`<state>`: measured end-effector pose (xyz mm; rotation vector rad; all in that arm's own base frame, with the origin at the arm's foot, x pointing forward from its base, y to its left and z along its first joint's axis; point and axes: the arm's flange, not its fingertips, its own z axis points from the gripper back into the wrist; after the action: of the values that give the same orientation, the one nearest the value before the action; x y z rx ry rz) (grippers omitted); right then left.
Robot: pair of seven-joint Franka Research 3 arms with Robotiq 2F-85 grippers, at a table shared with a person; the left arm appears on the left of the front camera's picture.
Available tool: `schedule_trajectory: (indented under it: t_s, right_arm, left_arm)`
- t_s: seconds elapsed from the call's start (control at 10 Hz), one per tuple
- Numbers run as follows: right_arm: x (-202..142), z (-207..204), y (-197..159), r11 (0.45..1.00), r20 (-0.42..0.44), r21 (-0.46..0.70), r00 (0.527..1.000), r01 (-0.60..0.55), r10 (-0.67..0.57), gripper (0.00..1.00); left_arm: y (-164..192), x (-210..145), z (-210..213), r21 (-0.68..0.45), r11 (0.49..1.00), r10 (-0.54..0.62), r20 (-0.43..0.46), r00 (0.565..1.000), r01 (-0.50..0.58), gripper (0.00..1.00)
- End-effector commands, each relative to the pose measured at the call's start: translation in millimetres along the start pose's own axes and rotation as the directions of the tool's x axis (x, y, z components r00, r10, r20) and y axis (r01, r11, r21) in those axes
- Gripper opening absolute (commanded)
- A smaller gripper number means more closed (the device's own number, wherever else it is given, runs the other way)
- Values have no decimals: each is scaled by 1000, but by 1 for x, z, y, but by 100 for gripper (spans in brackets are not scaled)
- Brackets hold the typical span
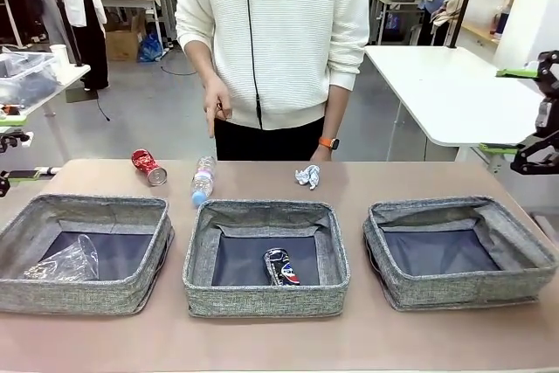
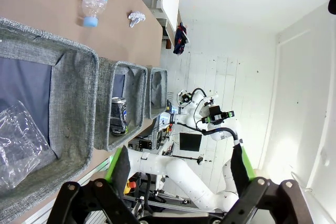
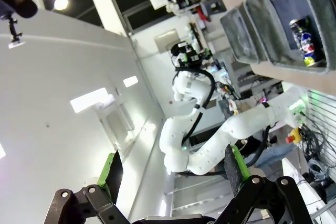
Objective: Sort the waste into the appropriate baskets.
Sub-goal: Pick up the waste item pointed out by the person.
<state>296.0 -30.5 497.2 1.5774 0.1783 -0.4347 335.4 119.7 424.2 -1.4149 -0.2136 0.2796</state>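
Left end effector (image 2: 179,166): hanging at the desk's left side, jaws spread wide, gripping nothing.
Right end effector (image 3: 172,169): hanging off to the right, likewise wide and empty.
Crushed red can (image 1: 148,166): lying on its side on the desk (image 1: 393,176), just beyond the left basket (image 1: 87,294), with its long axis running diagonally.
Nearer arm: the left one is looking closer.

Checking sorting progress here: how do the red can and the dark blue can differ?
Colour: the red can is shiny red, the dark blue can dark blue with silver and red marks. Place: the red can lies on the table beyond the left basket; the dark blue can lies inside the middle basket. State: the red can is not yet sorted, the dark blue can already binned. Both are small drink cans lying down.
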Motion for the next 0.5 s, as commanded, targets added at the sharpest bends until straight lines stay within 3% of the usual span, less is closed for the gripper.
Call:
schedule_trajectory:
  t_s: [0.0,0.4]
  right_arm:
    - [-3,-2,1,1000,-6,13,1000,-16,16,100]
    - [-3,-2,1,1000,-6,13,1000,-16,16,100]
  left_arm:
    - [-1,0,-1,1,1000,-12,4,1000,12,100]
    - [-1,0,-1,1,1000,-12,4,1000,12,100]
